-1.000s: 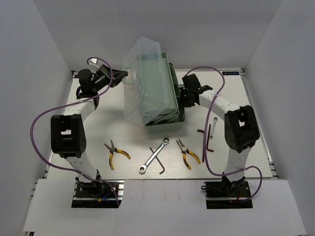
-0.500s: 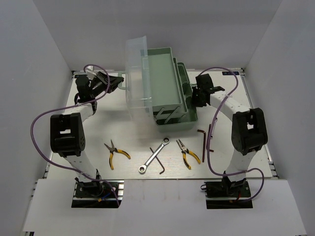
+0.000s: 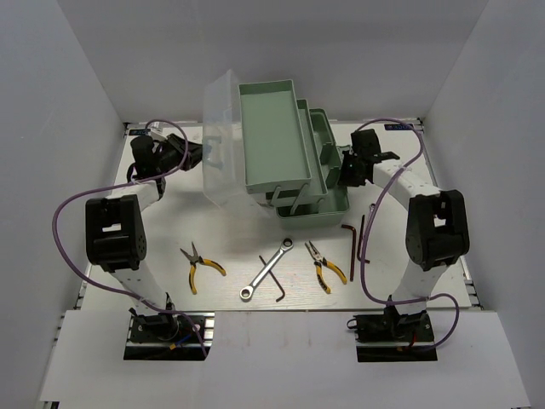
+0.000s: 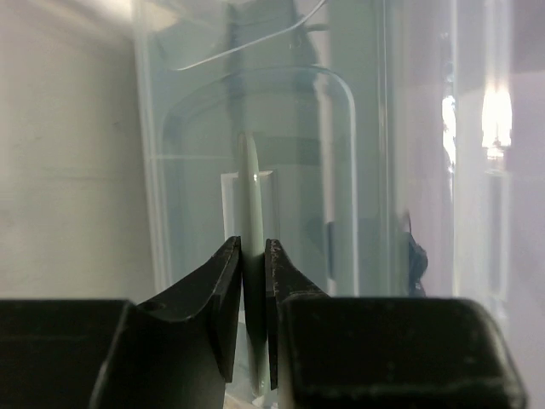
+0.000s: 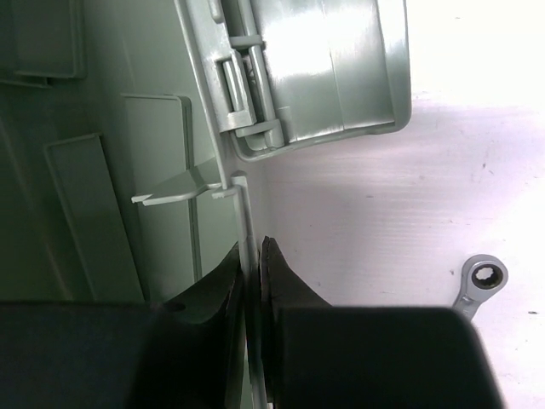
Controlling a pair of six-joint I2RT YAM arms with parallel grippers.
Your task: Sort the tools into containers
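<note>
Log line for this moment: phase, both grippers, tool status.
phase: pale mint-green plastic toolbox open | left gripper: shut on translucent clear lid | right gripper: shut on toolbox wall | tools: visible ones outside toolbox

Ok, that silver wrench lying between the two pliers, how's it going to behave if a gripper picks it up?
The silver wrench looks like solid metal, so probably stiff and heavy for its size. It lies flat on the table, so it should not roll, but a push at one end would likely spin it. Its smooth shaft may slip.
</note>
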